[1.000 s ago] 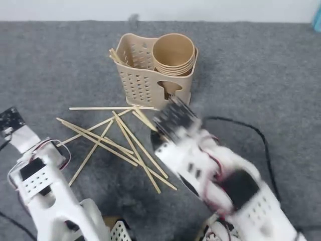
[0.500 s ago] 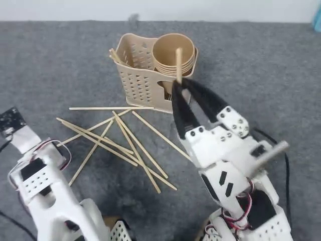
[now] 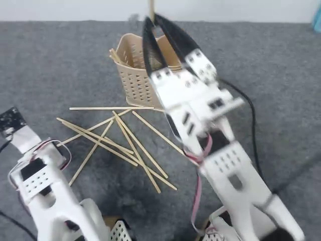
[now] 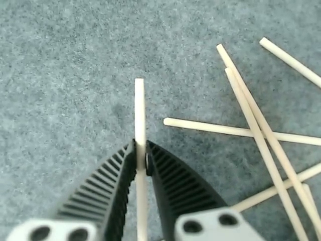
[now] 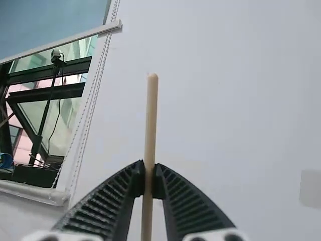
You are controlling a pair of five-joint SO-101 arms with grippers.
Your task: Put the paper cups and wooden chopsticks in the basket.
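Right tool (image 3: 152,19) clenched on chopstick (image 3: 151,7), held upright over basket (image 3: 131,75). Right arm (image 3: 200,110) hides part of the basket. Left tool (image 4: 141,150) grips second chopstick (image 4: 139,100) above bench (image 4: 60,75), with loose chopsticks (image 3: 120,143) nearby.

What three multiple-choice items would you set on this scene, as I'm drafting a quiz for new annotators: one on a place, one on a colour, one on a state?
1. Where do the loose chopsticks lie?
A. on the grey mat in front of the basket
B. inside a drawer
C. on a plate

2. What colour is the basket?
A. blue
B. beige
C. red

3. On the right arm, the jaws are:
A. wide open and empty
B. shut on a paper cup
C. shut on a chopstick

Answers: 1 A, the high view shows them crossed on the mat; 2 B, its perforated walls are beige; 3 C, the right wrist view shows one stick clamped between them.
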